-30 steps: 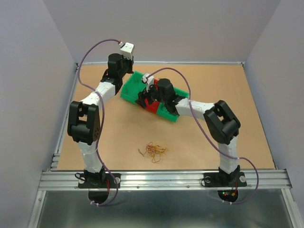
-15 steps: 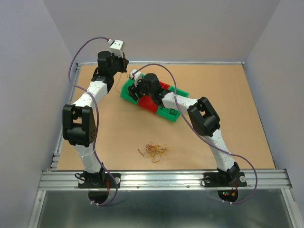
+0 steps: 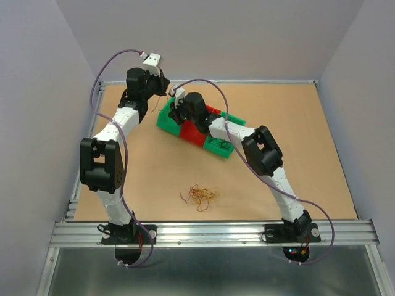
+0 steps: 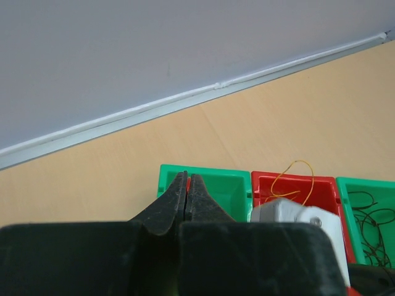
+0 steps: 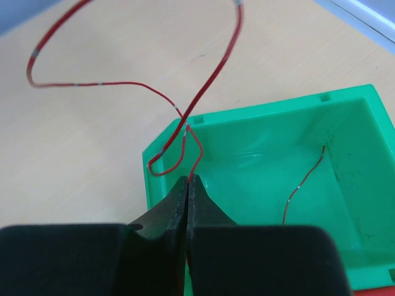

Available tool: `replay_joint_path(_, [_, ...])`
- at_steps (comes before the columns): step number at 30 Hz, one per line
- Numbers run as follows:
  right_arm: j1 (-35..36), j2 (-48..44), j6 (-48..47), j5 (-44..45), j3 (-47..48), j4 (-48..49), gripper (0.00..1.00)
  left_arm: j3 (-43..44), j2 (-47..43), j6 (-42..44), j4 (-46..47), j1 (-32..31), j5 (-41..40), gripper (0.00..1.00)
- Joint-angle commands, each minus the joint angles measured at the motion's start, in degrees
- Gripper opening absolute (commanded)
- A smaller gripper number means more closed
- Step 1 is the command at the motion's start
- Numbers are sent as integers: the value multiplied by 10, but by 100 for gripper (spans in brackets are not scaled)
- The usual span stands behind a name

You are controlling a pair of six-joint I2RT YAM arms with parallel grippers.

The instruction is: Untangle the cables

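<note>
A thin red cable (image 5: pixel 99 84) loops in the air over the left end of the bins. My right gripper (image 5: pixel 188 179) is shut on its lower end, just above the near-left corner of a green bin (image 5: pixel 259 160). My left gripper (image 4: pixel 187 180) is shut too, with a sliver of the red cable pinched at its tips, higher up and to the left (image 3: pixel 163 88) of the right gripper (image 3: pixel 173 110). A second red strand (image 5: pixel 307 176) lies inside that green bin. A small tangle of orange, yellow and red cables (image 3: pixel 199 196) lies on the table near the front.
Green, red and green bins (image 3: pixel 185 131) stand in a slanted row mid-table. The red bin (image 4: pixel 321 185) holds an orange strand (image 4: pixel 295 165); the far green bin (image 4: pixel 345 203) holds black strands (image 4: pixel 373 216). The back wall and its rail (image 4: pixel 185 98) are close behind the left gripper.
My right gripper moved left along the bins to the end green bin and shut on the red cable. My left arm swung a little left and up, still holding the cable.
</note>
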Motion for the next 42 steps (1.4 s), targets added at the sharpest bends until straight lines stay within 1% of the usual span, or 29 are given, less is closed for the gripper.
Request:
replay_joint_path(1, [-24, 17, 113, 21, 55, 15, 1, -21, -30, -23, 57, 2, 31, 0])
replay_joint_path(3, [-36, 17, 152, 30, 58, 12, 1, -19, -20, -27, 58, 2, 48, 0])
replay_joint_path(4, [-46, 15, 188, 43, 56, 7, 1, -19, -8, -31, 58, 3, 50, 0])
replay_joint_path(6, [-52, 8, 225, 75, 41, 1, 1, -18, 7, -35, 59, 1, 52, 0])
replay_joint_path(9, [-52, 0, 256, 103, 22, 3, 0, -18, 26, -33, 61, 0, 48, 0])
replay_joint_path(13, [-52, 8, 276, 120, 21, 11, 0, -23, 45, -21, 57, -9, 40, 0])
replay_joint_path(17, [-52, 16, 291, 125, 22, 18, 1, -23, 64, -3, 45, -36, -2, 0])
replay_joint_path(19, [-52, 9, 301, 144, 17, 21, 7, -17, 77, 15, 35, -47, -23, 0])
replay_joint_path(21, [-52, 2, 309, 156, -10, 44, 12, -13, 87, 19, 32, -54, -47, 0])
replay_joint_path(23, [-52, -20, 319, 158, -59, 95, 15, -6, 103, 20, 28, -54, -54, 0])
replay_joint_path(26, [-52, -42, 325, 164, -88, 121, 18, 12, 128, 26, 15, -57, -59, 0])
replay_joint_path(28, [-52, -50, 330, 179, -110, 127, 28, 29, 146, 26, 0, -59, -69, 0])
replay_joint_path(29, [-52, -63, 330, 185, -138, 145, 35, 33, 148, 25, -2, -58, -68, 0])
replay_joint_path(30, [-52, -72, 333, 193, -158, 161, 35, 33, 149, 25, -3, -58, -67, 0])
replay_joint_path(31, [-52, -84, 337, 206, -183, 204, 36, 30, 147, 24, -1, -59, -68, 0])
replay_joint_path(32, [-52, -92, 339, 213, -203, 223, 38, 29, 147, 25, -1, -58, -70, 0])
replay_joint_path(34, [-52, -119, 337, 226, -242, 250, 41, 34, 147, 26, -8, -60, -73, 0])
replay_joint_path(36, [-52, -135, 333, 234, -260, 255, 43, 48, 153, 33, -26, -63, -88, 0])
replay_joint_path(40, [-52, -180, 325, 259, -321, 291, 43, 113, 187, 38, -117, -73, -91, 0])
replay_joint_path(41, [-52, -200, 319, 270, -344, 295, 43, 135, 197, 41, -153, -81, -97, 0])
replay_joint_path(42, [-53, -209, 317, 276, -355, 296, 44, 143, 201, 45, -167, -86, -103, 1])
